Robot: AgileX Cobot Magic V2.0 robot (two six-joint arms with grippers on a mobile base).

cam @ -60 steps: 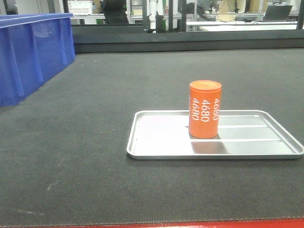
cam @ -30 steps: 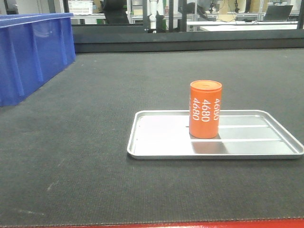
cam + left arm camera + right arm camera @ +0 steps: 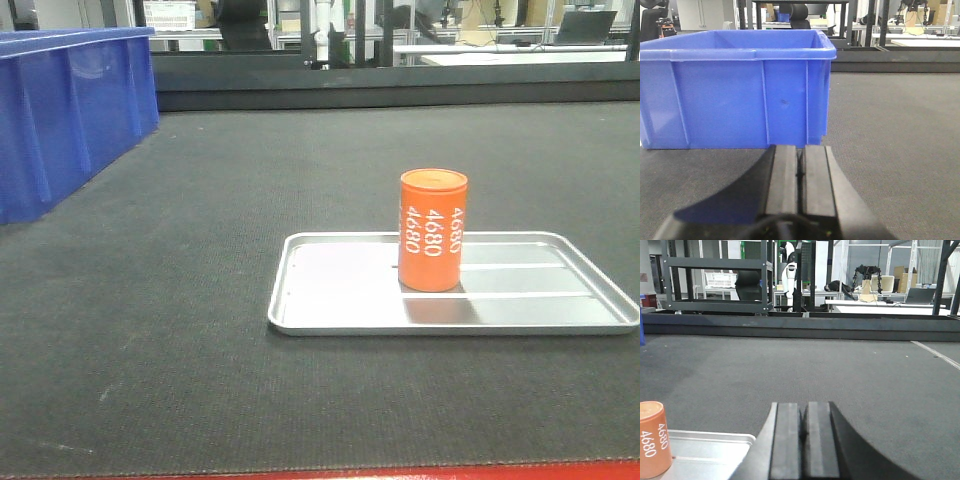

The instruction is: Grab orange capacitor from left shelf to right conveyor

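The orange capacitor (image 3: 432, 230) stands upright in a shallow silver tray (image 3: 330, 300) that lies on the dark-grey conveyor (image 3: 200, 250), whose red front edge shows at the bottom. In the right wrist view the capacitor (image 3: 654, 439) is at the lower left, well left of my right gripper (image 3: 804, 407), which is shut with nothing between its fingers. My left gripper (image 3: 800, 150) is also shut and empty, low over the belt and pointing at a blue bin (image 3: 735, 90). The left shelf is out of view.
The blue plastic bin (image 3: 60, 110) stands on the belt at the far left. A dark raised rail (image 3: 400, 85) runs along the belt's back edge. Racks and tables stand beyond it. The tray's corner (image 3: 715, 450) lies just left of the right fingers.
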